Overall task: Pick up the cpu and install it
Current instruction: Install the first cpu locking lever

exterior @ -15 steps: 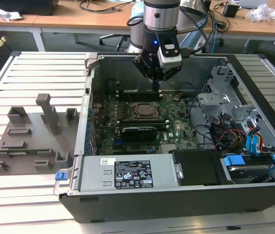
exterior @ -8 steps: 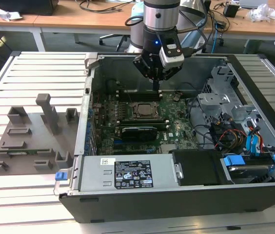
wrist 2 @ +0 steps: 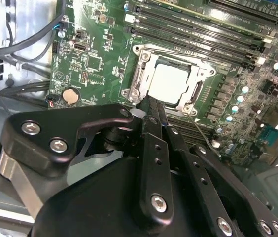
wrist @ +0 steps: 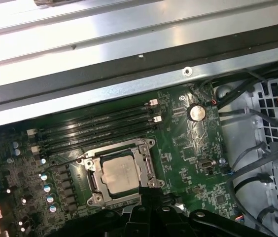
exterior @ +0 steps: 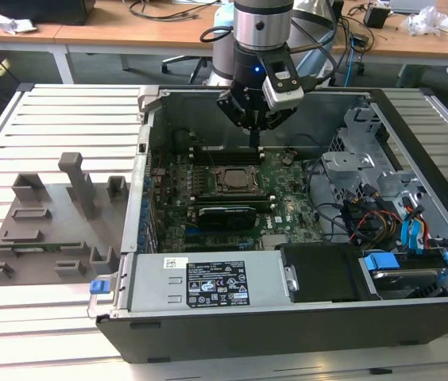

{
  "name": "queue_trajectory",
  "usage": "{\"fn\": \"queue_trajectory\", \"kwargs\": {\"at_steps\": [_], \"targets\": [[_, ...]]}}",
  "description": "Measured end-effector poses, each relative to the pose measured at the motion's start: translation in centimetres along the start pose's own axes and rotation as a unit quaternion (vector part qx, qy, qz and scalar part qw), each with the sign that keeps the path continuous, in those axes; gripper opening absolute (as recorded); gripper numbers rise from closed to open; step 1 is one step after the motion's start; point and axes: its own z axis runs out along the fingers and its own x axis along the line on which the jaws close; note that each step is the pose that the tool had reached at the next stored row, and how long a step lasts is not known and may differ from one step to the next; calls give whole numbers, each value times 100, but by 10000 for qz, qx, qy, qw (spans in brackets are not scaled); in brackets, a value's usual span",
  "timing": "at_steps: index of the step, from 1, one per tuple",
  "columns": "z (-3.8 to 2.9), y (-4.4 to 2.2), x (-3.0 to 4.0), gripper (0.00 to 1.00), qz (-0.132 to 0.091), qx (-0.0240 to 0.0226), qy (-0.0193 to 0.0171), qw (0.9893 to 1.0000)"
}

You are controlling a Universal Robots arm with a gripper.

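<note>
The cpu [wrist 2: 168,84], a pale silver-grey square, lies flat inside the metal socket frame [wrist 2: 140,79] on the green motherboard [wrist 2: 99,54]. It also shows in the first wrist view as the cpu [wrist: 121,174] and in the exterior view as the cpu [exterior: 234,180]. My gripper [wrist 2: 153,106] hangs above the board just beside the socket's edge, its black fingers closed together with nothing between them. In the exterior view my gripper [exterior: 254,141] sits above the socket's far side, inside the open computer case [exterior: 232,333].
Grey plastic holder blocks [exterior: 57,214] stand on the slatted table at the exterior view's left. A power supply [exterior: 208,282] fills the case's near side. Drive cages and cables [exterior: 383,198] crowd the right. Memory slots [wrist: 99,131] run beside the socket.
</note>
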Motion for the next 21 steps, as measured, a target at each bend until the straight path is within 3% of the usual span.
{"fn": "queue_trajectory", "kwargs": {"at_steps": [13,16,17,18,19,20,21], "targets": [[0,0,0,11,-493,-41,-18,9988],[0,0,-1,11,-764,-64,-28,9971],[0,1,-3,11,-779,-63,-13,9969],[1,1,-5,11,-797,-50,58,9968],[3,2,-8,11,-831,-24,216,9963],[4,2,-9,11,-867,-17,267,9959],[3,2,-8,11,-998,-14,302,9946]]}}
